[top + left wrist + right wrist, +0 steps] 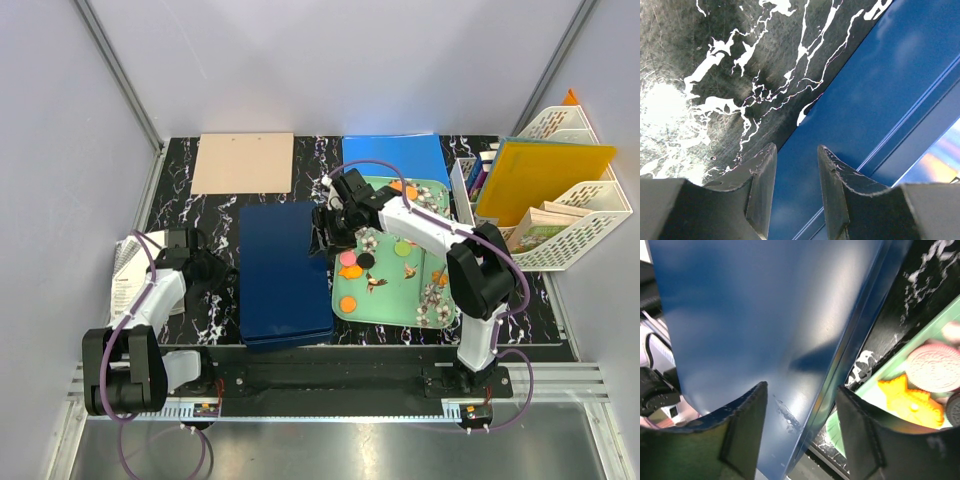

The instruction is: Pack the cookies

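Observation:
A closed dark-blue flat box [285, 275] lies mid-table. The cookies lie to its right on the mint-green tray [392, 312]: an orange one [347, 303], a pink one [348, 258], a black one [366, 260], a green one [403, 248] and more orange ones at the back [404, 188]. My left gripper [215, 270] is open at the box's left edge; in the left wrist view [796, 146] blue lid [880, 90] fills the gap. My right gripper [325, 228] is open over the box's right edge [801, 386], with a pink cookie [932, 367] and an orange one [910, 400] beside it.
A tan board [243, 162] and a blue folder [395, 155] lie at the back. A white file rack [585, 235] with a yellow folder stands at the right. A printed booklet [125, 265] lies at the left edge.

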`<action>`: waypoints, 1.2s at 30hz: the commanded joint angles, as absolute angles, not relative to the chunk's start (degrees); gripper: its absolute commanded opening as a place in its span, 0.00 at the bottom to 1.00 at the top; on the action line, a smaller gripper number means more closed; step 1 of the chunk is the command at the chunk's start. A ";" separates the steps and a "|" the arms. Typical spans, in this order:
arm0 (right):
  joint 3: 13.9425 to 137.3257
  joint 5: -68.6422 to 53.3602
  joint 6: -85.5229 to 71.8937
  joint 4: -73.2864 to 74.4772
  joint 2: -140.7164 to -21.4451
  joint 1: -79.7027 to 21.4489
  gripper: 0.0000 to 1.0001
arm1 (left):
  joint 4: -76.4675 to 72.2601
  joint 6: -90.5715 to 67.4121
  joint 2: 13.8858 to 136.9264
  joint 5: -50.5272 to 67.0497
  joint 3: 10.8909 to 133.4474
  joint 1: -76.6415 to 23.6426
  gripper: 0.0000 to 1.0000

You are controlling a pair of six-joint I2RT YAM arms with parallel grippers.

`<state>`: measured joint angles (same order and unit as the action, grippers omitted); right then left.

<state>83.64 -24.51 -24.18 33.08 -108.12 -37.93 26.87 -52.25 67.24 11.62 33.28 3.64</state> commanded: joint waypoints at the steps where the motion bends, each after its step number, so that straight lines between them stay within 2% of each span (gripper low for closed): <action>1: 88.15 -19.96 -23.03 34.63 -102.84 -38.50 0.70 | 26.10 -50.98 67.06 11.16 35.15 3.51 0.42; 8: 91.31 -14.42 -20.04 36.56 -99.67 -38.06 0.72 | 28.82 -50.45 65.84 7.83 37.61 4.39 0.41; 11: 95.96 -13.54 -19.95 37.79 -101.85 -35.95 0.70 | 32.50 -48.27 64.86 3.62 42.26 4.92 0.41; 17: 108.26 -9.68 -23.47 38.32 -112.29 -30.95 0.54 | 37.96 -43.86 67.68 4.13 56.58 3.96 0.40; 21: 119.76 -6.95 -23.47 38.32 -120.57 -29.88 0.39 | 39.46 -41.05 64.08 2.38 59.41 0.89 0.40; 24: 128.19 -7.46 -22.77 39.11 -127.16 -29.27 0.31 | 39.90 -37.27 60.04 2.37 59.33 -2.28 0.40; 26: 131.73 -8.43 -22.68 39.55 -130.76 -29.09 0.29 | 40.34 -34.91 57.41 2.90 57.76 -4.39 0.38; 29: 135.43 -10.46 -23.72 39.64 -133.93 -29.18 0.26 | 41.04 -32.44 53.89 4.13 53.20 -6.59 0.30; 30: 135.79 -10.89 -24.08 39.64 -134.38 -29.18 0.25 | 41.22 -32.00 52.75 4.39 51.69 -6.94 0.19; 33: 135.35 -11.95 -24.87 39.73 -135.70 -29.44 0.23 | 41.92 -30.94 49.05 5.44 46.86 -7.38 0.00; 36: 135.18 -12.30 -24.79 39.73 -136.40 -30.14 0.22 | 41.66 -30.59 46.67 8.17 44.30 -8.08 0.00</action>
